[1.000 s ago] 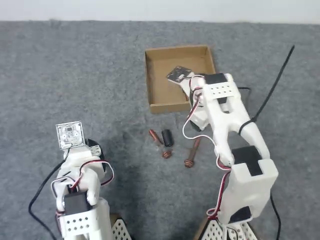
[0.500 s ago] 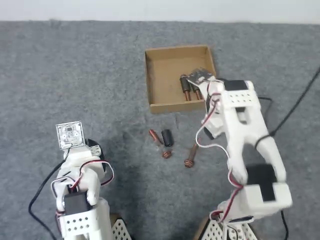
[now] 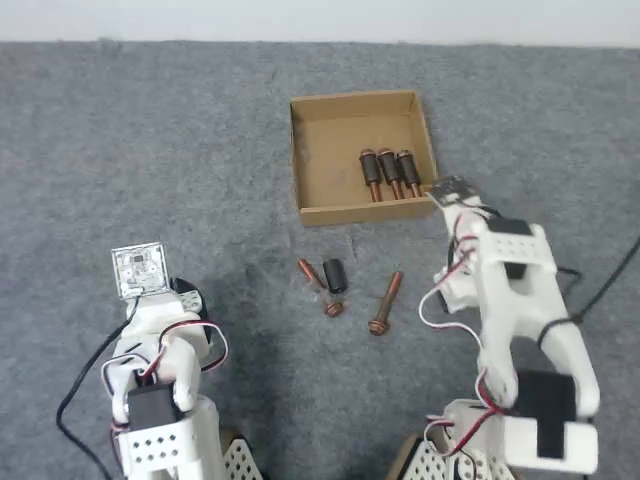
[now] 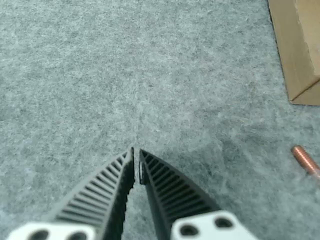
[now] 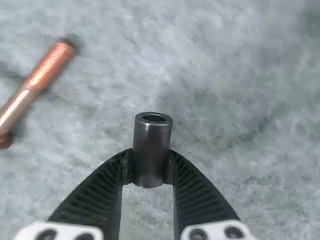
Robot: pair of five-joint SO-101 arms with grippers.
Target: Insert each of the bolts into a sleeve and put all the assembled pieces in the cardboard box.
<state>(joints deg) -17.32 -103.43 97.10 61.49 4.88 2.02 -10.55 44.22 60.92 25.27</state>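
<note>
From where I stood, the right gripper was clamped on a dark sleeve. Its jaws pinched the lower half, so the open bore was in view of the wrist camera, above the grey felt that covered the table. A copper bolt lay flat on the felt off to one side, its threaded end the nearer to the sleeve's mouth. The left gripper hung over bare felt on the table's left side, well apart from the box, fingertips together and holding nothing.

The cardboard box sat toward the middle of the far edge, with three assembled pieces side by side along its right wall. Two bolts lay loose between box and arms. The one lying alone I took for the copper bolt. The second bolt lay just beside a spare sleeve.

The step in hand looked to be mating the held sleeve with the copper bolt. To do it well, I'd say the left jaws would need to part and take that bolt by its head end, leaving the threads free. The bore and shank should then be lined up on one axis before closing in slowly. Pushing at a bolt lying flat on felt would likely just roll it away.
</note>
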